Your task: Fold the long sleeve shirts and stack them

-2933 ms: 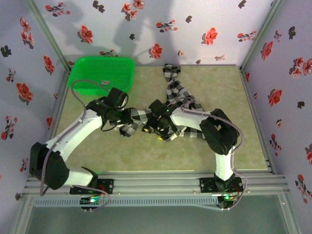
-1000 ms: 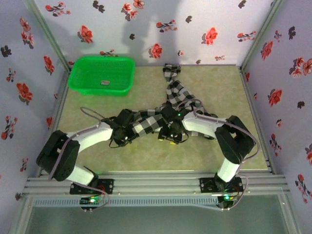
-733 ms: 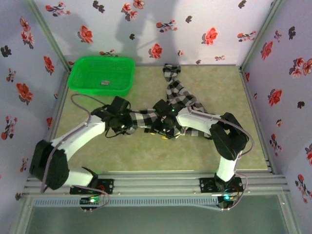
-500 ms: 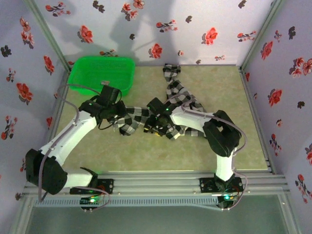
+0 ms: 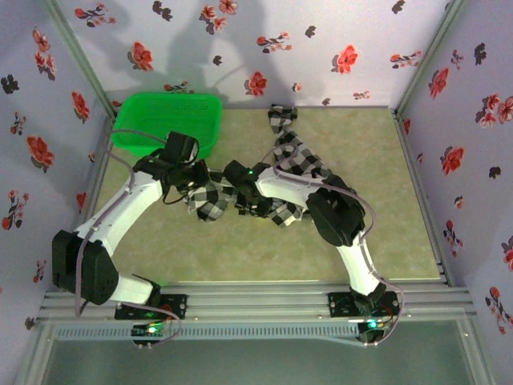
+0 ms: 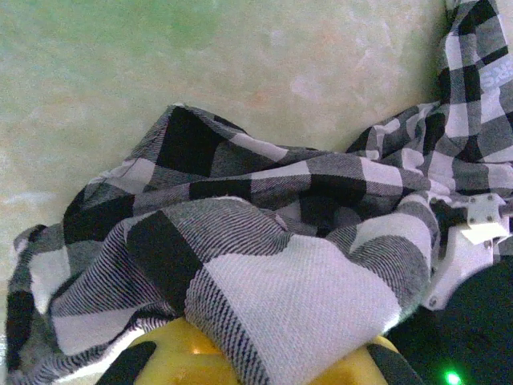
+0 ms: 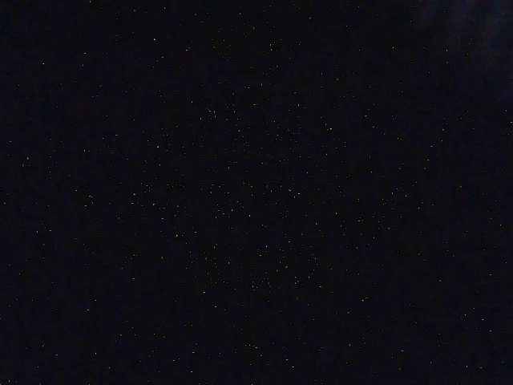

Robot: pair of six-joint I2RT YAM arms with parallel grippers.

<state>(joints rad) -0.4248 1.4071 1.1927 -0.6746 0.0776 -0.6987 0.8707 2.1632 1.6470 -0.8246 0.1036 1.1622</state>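
The long sleeve shirt (image 5: 210, 202), black-and-white checked, lies bunched at the table's middle, with one sleeve (image 5: 282, 128) trailing toward the back wall. My left gripper (image 5: 195, 183) sits at the shirt's left end, shut on a fold of it. In the left wrist view the checked cloth (image 6: 264, 265) drapes over the yellow fingers (image 6: 172, 357) and hides the gap between them. My right gripper (image 5: 243, 199) is pressed down into the cloth just right of the left one, with its fingers buried. The right wrist view is completely dark.
A green plastic basket (image 5: 140, 120) stands at the back left corner, close behind the left wrist. Flowered walls close in the left, right and back sides. Bare table (image 5: 264, 249) runs along the front, between the shirt and the arm bases.
Both grippers have moved slightly toward the back. The left jaws are shut on the cloth.
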